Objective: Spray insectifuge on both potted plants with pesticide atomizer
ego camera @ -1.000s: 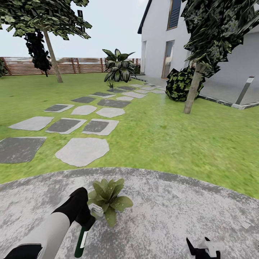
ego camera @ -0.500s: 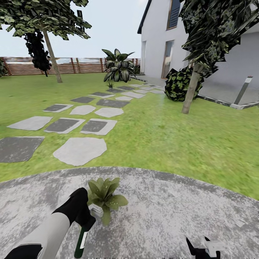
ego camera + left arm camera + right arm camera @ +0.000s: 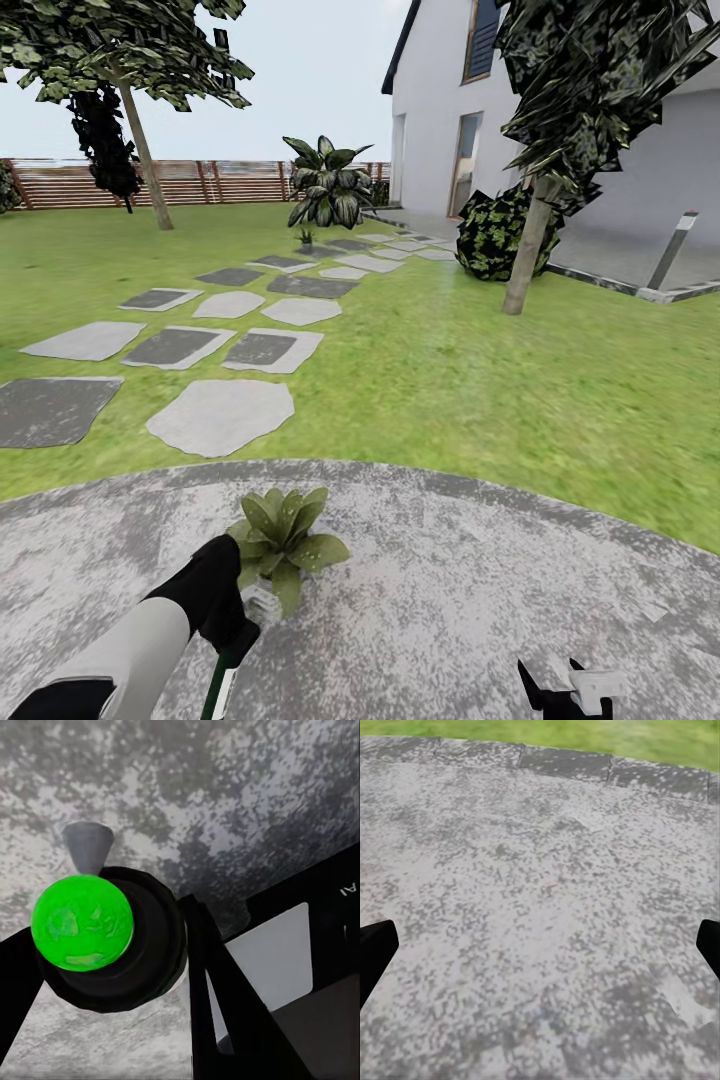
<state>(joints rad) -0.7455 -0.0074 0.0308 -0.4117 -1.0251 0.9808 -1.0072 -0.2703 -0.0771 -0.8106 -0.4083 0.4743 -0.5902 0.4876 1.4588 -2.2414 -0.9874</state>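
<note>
My left gripper (image 3: pixel 232 640) grips the pesticide atomizer (image 3: pixel 217 690) beside the potted plant (image 3: pixel 282 540) on the patio (image 3: pixel 480 590), while my right gripper (image 3: pixel 540 945) gapes empty.

Speckled grey patio (image 3: pixel 540 930) spans most of the frame. Lawn (image 3: pixel 585 735) borders its far edge. Two black fingertips (image 3: pixel 375 952) sit wide apart at opposite frame edges.

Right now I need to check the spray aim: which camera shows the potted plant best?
The head view: the potted plant sits whole on the patio, just beyond the left gripper. The wrist views give me no plant leaves to judge by.
</note>
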